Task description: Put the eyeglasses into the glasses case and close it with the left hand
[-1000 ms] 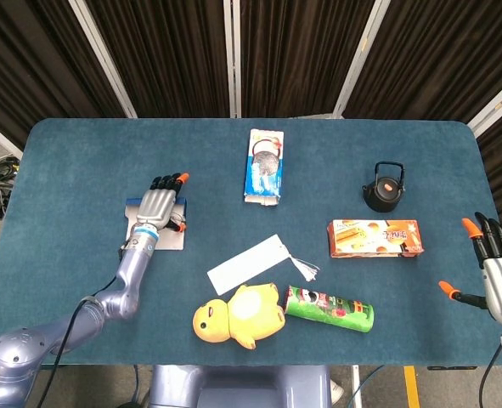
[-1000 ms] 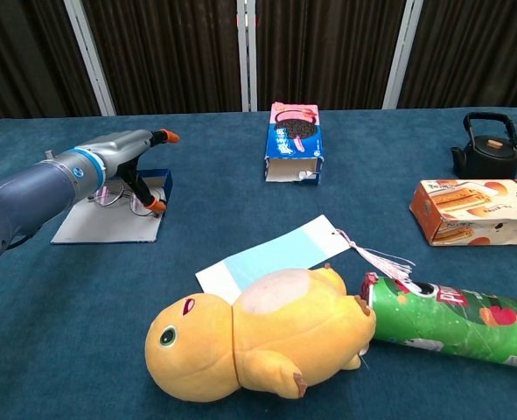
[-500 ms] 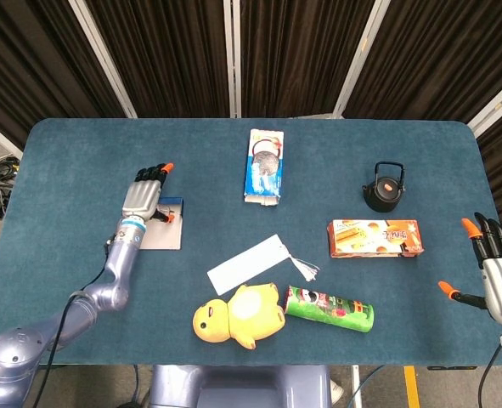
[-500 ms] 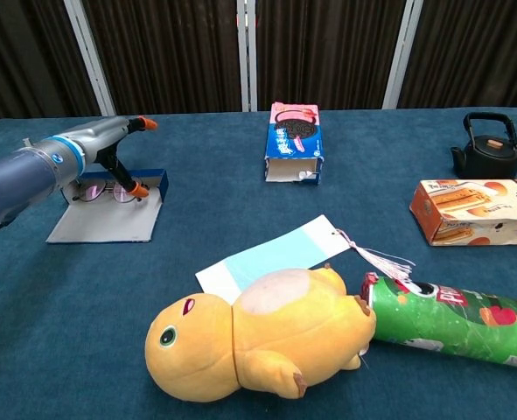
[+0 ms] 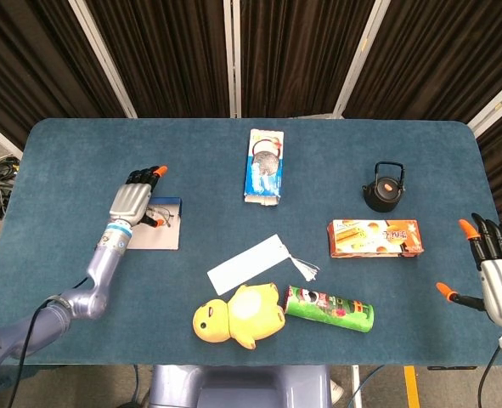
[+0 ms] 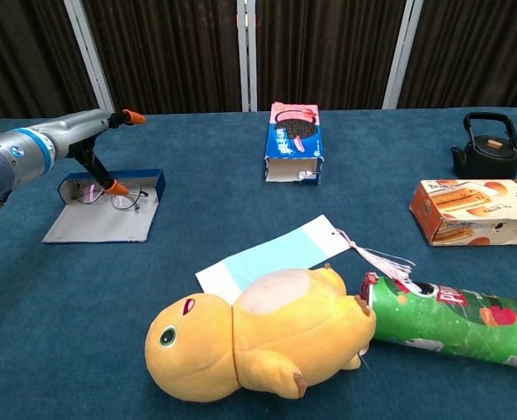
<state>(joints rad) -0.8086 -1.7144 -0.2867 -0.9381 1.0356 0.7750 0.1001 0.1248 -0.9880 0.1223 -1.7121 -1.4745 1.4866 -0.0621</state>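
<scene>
- Head view: the left robot hand (image 5: 130,202) hovers over the far-left part of the blue surface (image 5: 81,153), fingers spread and holding nothing
- Eyeglasses (image 6: 109,196) lie inside the open glasses case (image 6: 105,214), just at three o'clock of the left robot hand; its thumb tip sits close above the frames, contact unclear
- Case's long axis runs toward three o'clock, its flat lid lying toward six; the left robot hand is by far the nearer
- Right robot hand (image 5: 495,268) waits open at the surface's far three o'clock edge
- Dark curtains (image 5: 301,51) back the room; a plush duck (image 5: 238,314) sits at six o'clock
</scene>
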